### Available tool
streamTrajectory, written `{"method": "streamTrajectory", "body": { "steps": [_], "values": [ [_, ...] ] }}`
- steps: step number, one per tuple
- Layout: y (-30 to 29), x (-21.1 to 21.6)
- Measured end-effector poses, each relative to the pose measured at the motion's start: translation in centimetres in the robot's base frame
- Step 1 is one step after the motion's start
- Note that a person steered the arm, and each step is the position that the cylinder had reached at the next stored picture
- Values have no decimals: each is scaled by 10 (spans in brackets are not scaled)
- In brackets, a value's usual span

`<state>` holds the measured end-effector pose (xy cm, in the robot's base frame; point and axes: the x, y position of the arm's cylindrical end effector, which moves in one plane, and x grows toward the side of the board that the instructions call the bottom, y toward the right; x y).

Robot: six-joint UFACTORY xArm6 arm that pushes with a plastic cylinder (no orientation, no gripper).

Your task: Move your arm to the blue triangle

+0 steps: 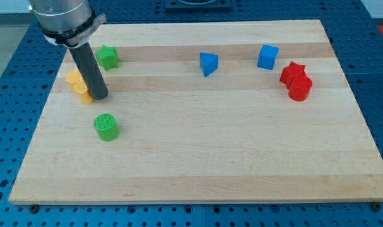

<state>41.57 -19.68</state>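
The blue triangle [208, 64] lies on the wooden board [197, 151] near the view's top, a little right of centre. My tip [100, 96] rests on the board at the view's left, far left of the blue triangle. It touches the right side of the yellow blocks [78, 86]. A green star-shaped block [106, 57] sits just above my tip, and a green cylinder [106, 127] lies just below it.
A blue cube [267, 57] sits right of the blue triangle. A red star-shaped block [292, 72] and a red cylinder [300, 87] stand together near the view's right. The board rests on a blue perforated table [8, 94].
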Motion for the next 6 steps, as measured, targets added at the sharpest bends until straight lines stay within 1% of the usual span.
{"method": "streamTrajectory", "body": {
  "steps": [1, 2, 4, 5, 6],
  "values": [
    [32, 0],
    [77, -29],
    [134, -151],
    [199, -159],
    [245, -143]
  ]
}}
